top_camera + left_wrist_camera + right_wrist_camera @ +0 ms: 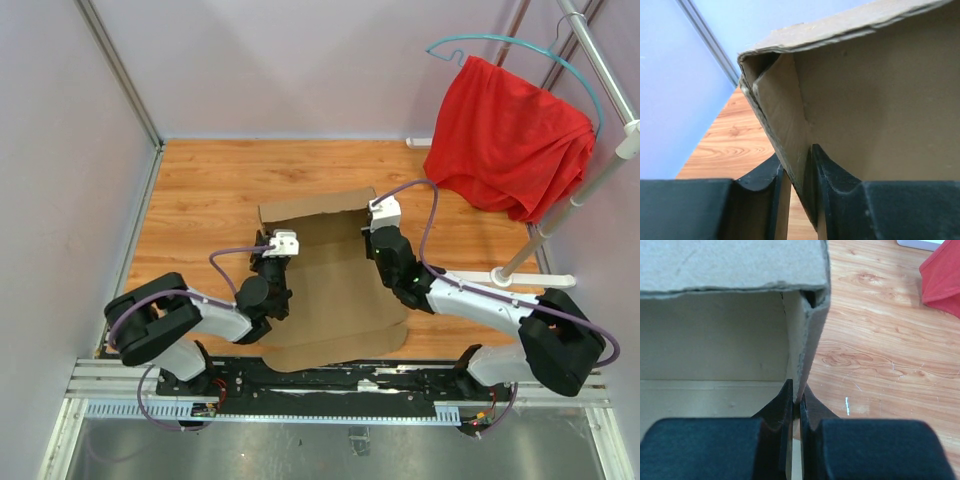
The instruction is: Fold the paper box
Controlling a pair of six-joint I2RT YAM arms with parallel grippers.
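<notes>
Paper box (335, 295) lies half-folded at the middle of the worktop (200, 190), reaching the near edge, its 2 side walls raised. Left gripper (796, 162) is opening at the left wall; right gripper (796, 390) pinches the right wall.

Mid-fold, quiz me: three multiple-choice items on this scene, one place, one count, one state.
1. Where is the red cloth? A) table centre B) on a hanger, far right C) near left corner
2. How many grippers clamp the paper box? A) none B) one C) two
3. The box's side walls are: A) flat B) raised C) torn off
Answers: 1 B, the top view shows it hanging there; 2 B, only the right gripper pinches a wall; 3 B, both wrist views show upright walls.
</notes>
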